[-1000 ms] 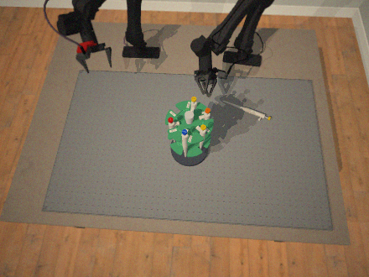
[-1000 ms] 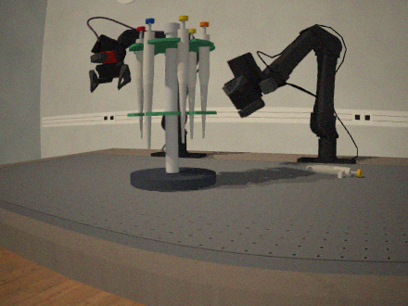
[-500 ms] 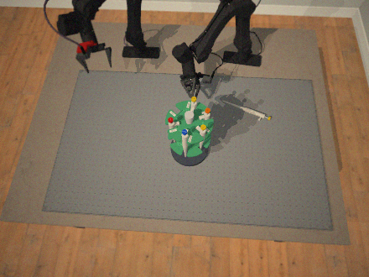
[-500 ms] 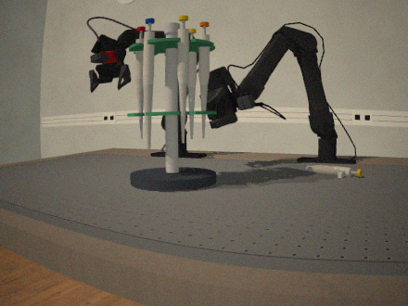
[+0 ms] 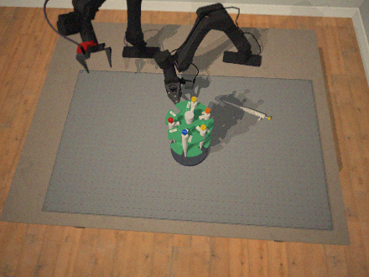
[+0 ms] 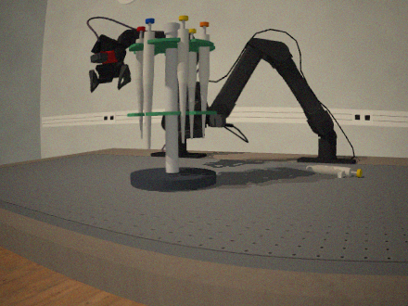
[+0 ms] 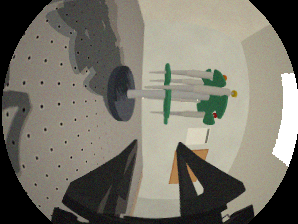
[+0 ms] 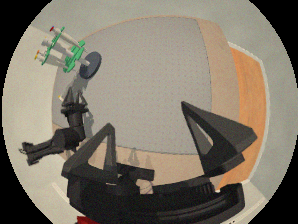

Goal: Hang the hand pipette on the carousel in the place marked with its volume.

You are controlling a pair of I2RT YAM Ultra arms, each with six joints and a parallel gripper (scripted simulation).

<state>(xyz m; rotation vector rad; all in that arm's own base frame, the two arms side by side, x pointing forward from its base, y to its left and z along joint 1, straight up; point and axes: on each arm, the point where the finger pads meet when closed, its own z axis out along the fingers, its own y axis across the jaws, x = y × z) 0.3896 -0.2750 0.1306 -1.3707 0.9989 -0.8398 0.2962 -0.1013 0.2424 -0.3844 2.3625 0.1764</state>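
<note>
Green carousel near left gripper, fingers parted; right gripper spread wide, open room around; loose pipette well apart.

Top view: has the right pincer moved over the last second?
No; the right pincer hangs at the same corner of the grey mat.
</note>
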